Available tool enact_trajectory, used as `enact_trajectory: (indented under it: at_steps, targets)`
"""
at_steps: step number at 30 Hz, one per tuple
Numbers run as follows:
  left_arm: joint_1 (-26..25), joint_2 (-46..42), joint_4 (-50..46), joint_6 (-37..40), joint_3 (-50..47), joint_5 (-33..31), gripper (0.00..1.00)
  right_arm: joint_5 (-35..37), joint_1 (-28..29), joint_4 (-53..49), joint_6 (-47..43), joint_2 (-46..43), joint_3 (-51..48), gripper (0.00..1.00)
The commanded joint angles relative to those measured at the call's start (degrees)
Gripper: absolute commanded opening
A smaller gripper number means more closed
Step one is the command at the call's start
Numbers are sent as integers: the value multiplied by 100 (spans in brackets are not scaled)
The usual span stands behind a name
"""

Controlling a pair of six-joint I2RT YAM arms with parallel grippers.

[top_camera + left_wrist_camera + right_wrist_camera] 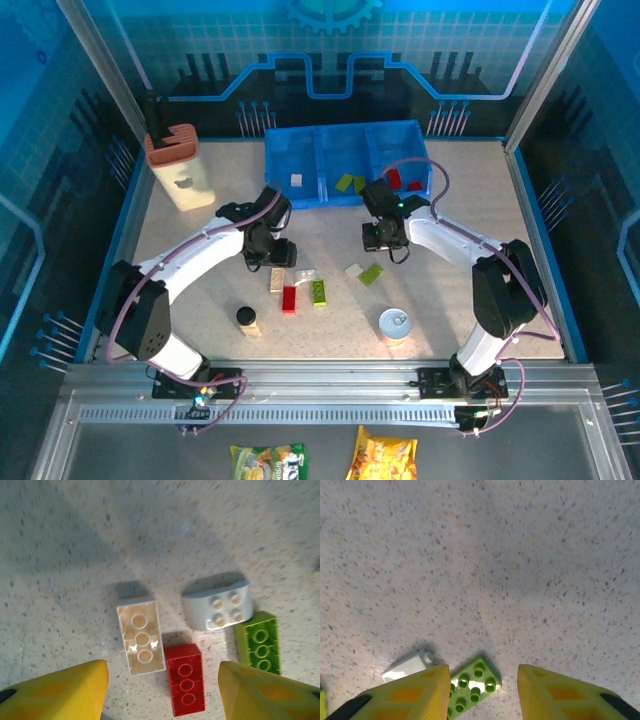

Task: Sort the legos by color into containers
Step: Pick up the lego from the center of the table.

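The left claw point(164, 672) hangs over a cluster of bricks on the bench point(330, 345). Its yellow fingers point(60, 692) stand apart with nothing between them. Below it lies a cream brick point(141, 639) with a red brick point(186, 685) just beside its lower corner. To the right sit a white rounded brick point(217, 610) and a green brick point(259, 642), close together.

The right claw point(484, 680) is also open and empty. It hovers above a flat green plate point(475, 682) and a small white sloped piece point(407, 666) lying side by side.

From above, both groups lie near the middle of the bench, well apart from the blue tray point(285, 150) at the far edge. The tray's left compartment holds a white block point(297, 180), the middle one holds green pieces point(350, 183), and the right one holds red pieces point(395, 178).

A tan holder point(180, 170) stands at the far left. A tin can point(394, 324) and a small dark-capped bottle point(247, 320) stand toward the near edge.
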Motion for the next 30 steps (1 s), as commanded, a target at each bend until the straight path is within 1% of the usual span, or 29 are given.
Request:
enact_trajectory:
  at_steps: [1,8,14,17,19,21,30]
  targets:
    - [-36,158,189,-558,-330,-61,62,-39,131,105,165,-229,-201,41]
    - [-47,328,635,-908,-853,36,61,31,232,90,200,-239,-367,41]
    - [-103,563,858,-994,-966,110,61,86,326,47,200,-186,-316,41]
    - [-121,674,918,-999,-955,58,59,115,354,28,200,-170,-285,41]
    - [-118,755,928,-992,-948,40,55,129,371,19,194,-168,-272,41]
    - [-134,824,916,-996,-919,2,53,146,382,2,178,-151,-263,41]
    - [-186,1000,812,-965,-853,-195,50,181,423,14,165,-104,-306,41]
